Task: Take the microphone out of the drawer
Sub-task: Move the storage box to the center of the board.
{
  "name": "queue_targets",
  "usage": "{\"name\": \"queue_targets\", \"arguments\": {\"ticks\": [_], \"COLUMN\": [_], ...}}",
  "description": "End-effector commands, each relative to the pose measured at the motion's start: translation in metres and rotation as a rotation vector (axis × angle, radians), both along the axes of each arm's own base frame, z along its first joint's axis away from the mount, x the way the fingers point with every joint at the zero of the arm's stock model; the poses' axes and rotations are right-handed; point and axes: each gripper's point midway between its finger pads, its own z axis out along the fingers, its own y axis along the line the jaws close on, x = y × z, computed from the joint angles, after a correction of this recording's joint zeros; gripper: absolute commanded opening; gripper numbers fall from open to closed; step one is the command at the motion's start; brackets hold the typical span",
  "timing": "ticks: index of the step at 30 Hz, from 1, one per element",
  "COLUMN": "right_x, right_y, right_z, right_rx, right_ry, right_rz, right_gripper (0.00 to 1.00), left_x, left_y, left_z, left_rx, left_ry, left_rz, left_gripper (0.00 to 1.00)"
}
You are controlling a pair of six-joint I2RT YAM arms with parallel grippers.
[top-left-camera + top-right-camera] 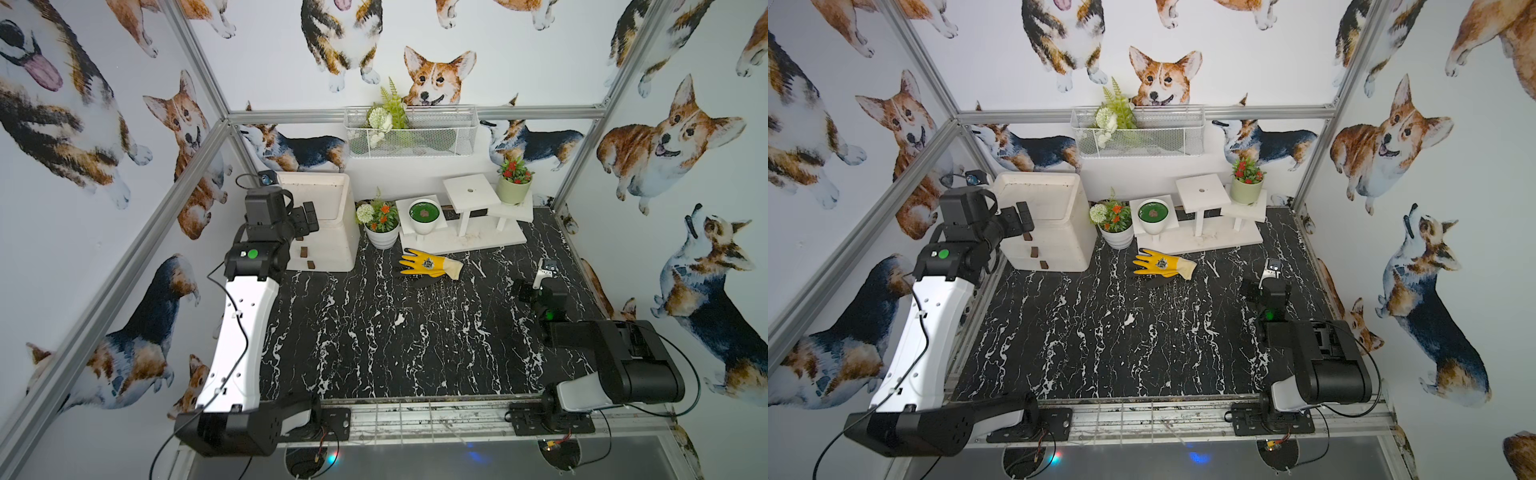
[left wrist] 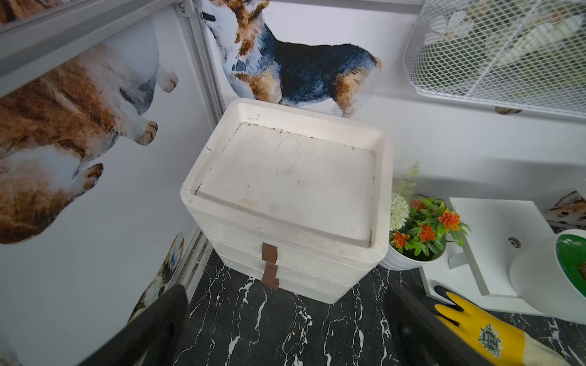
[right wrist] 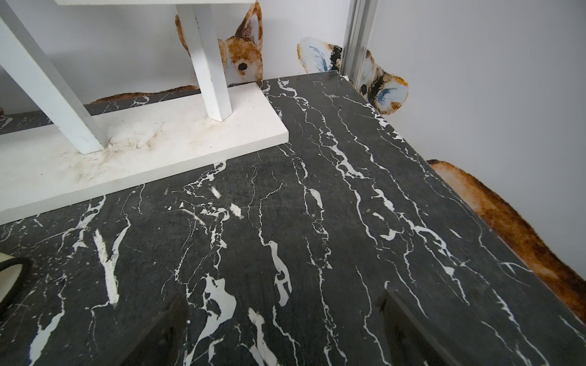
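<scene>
Left gripper (image 1: 308, 218) open | near drawer unit (image 1: 332, 245) front edge | glove (image 1: 430, 264) apart

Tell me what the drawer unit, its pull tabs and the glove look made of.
Drawer unit: probably matte white plastic, rounded moulded edges, stained top. Pull tabs: brown flat strips, likely leather or imitation. Glove: yellow knit fabric, pale cuff; black fingertips suggest rubber coating.
</scene>
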Motion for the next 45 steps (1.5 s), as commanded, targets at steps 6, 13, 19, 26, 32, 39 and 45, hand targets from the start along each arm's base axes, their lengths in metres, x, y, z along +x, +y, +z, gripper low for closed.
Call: {"name": "queue_targets", "arguments": {"ticks": [6, 13, 19, 26, 32, 39, 45], "right_x": [0.002, 0.002, 0.002, 0.002, 0.002, 0.002, 0.002], "right_y": [0.002, 0.002, 0.002, 0.002, 0.002, 0.002, 0.002], "right_z": [0.005, 0.006, 0.005, 0.006, 0.005, 0.005, 0.005], "right_rx": [-0.002, -0.002, -0.001, -0.001, -0.002, -0.002, -0.002], "right_ry": [-0.022, -0.023, -0.02, -0.023, -0.022, -0.021, -0.021], "right_rz": [0.009, 0.009, 0.01, 0.01, 0.009, 0.009, 0.01], "right_gripper": [1.0, 1.0, 1.0, 1.0, 1.0, 1.0, 1.0], "left_x": [0.039, 0.082, 0.107, 0.138, 0.158, 0.17, 0.171], "left_y": [0.046, 0.084, 0.126, 0.137, 0.15, 0.149, 0.142], "left_z": [-0.034, -0.058, -0.083, -0.107, -0.128, -0.143, -0.143], "left_rx": [-0.042, -0.083, -0.151, -0.23, -0.251, -0.229, -0.131], "left_ry": [0.124, 0.133, 0.148, 0.148, 0.164, 0.173, 0.172], "left_rz": [0.1, 0.17, 0.265, 0.234, 0.233, 0.19, 0.138], "left_gripper": [0.99, 0.97, 0.92, 0.84, 0.83, 0.71, 0.53]}}
